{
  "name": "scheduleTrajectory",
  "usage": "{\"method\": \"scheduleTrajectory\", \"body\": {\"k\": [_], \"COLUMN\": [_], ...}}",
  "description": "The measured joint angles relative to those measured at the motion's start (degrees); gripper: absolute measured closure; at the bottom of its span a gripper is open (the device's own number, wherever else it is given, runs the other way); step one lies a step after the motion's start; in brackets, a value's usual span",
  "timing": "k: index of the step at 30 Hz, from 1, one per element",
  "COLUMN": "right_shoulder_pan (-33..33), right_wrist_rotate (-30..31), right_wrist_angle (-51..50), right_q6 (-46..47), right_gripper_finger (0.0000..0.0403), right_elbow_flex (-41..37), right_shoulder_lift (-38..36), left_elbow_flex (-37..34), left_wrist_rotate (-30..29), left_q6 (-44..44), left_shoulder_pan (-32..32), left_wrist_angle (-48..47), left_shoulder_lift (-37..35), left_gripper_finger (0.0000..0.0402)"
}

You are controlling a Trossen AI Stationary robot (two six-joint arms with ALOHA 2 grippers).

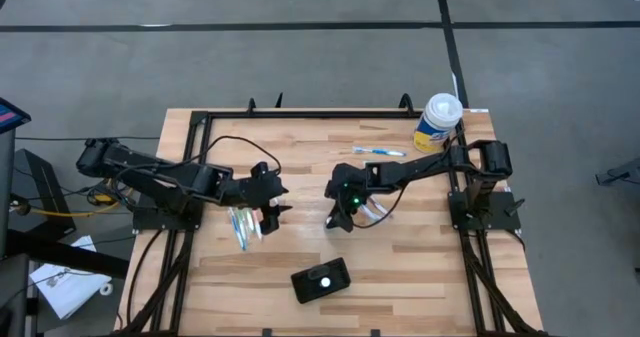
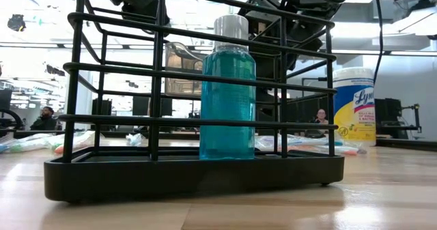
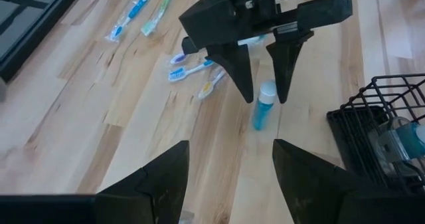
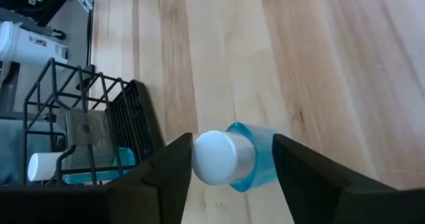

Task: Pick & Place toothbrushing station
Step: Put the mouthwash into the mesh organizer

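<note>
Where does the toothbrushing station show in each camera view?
High view: the toothbrushing station sits low and central, near the table's edge.
Low view: it fills the foreground.
Left wrist view: partly in frame, at the right edge.
Right wrist view, beside the standing small bottle.
Shared landmark: the teal bottle standing inside it.

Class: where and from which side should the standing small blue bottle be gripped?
Grip the blue bottle across its white cap, coming from above: it stands upright, and the open right gripper straddles it. The left gripper waits nearby.
</note>
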Motion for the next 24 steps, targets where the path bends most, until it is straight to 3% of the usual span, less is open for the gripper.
{"method": "scheduleTrajectory", "body": {"k": [8,13,24], "right_shoulder_pan": [-0.73,-1.14,-2.36], "right_wrist_rotate": [0.23,0.82,-1.36], "right_wrist_angle": [0.12,2.29,14.94], "right_q6": [0.02,0.0,5.4], "right_gripper_finger": [0.025,0.032,0.0318], "right_elbow_flex": [0.0,-0.02,0.06], "right_shoulder_lift": [0.0,0.0,0.0], "left_elbow_flex": [0.02,0.02,0.02], "left_wrist_rotate": [0.37,0.37,0.34], "left_q6": [0.0,0.0,0.0], "left_shoulder_pan": [0.0,0.0,0.0], "left_wrist_angle": [-0.07,-0.05,-0.05], "left_shoulder_lift": [0.0,0.0,0.0], "left_gripper_finger": [0.0192,0.0192,0.0192]}}
